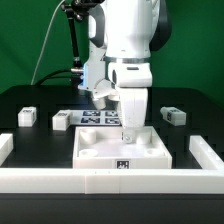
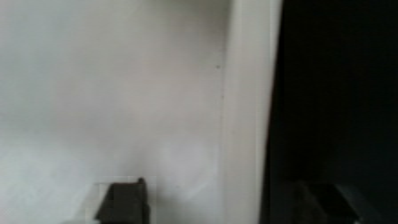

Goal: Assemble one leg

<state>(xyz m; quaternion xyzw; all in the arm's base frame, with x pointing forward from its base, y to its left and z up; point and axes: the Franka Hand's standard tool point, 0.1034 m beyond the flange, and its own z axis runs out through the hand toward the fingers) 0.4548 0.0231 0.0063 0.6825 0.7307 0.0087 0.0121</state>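
My gripper [image 1: 128, 133] points straight down over the far right part of the large white square panel [image 1: 100, 148]. In the wrist view the panel [image 2: 107, 100] fills most of the picture, with its edge [image 2: 249, 100] running between my two dark fingertips [image 2: 125, 202]. The gripper [image 2: 226, 205] is open, with one finger over the panel and the other over the black table [image 2: 338, 90]. Nothing is held. Three small white legs lie on the table: two at the exterior view's left [image 1: 27, 116] [image 1: 62, 121] and one at its right [image 1: 173, 116].
The marker board [image 1: 98, 117] lies behind the panel. A low white fence runs along the front [image 1: 120, 181], with side walls at the exterior view's left [image 1: 5, 147] and right [image 1: 207, 154]. The arm's body hides the table behind it.
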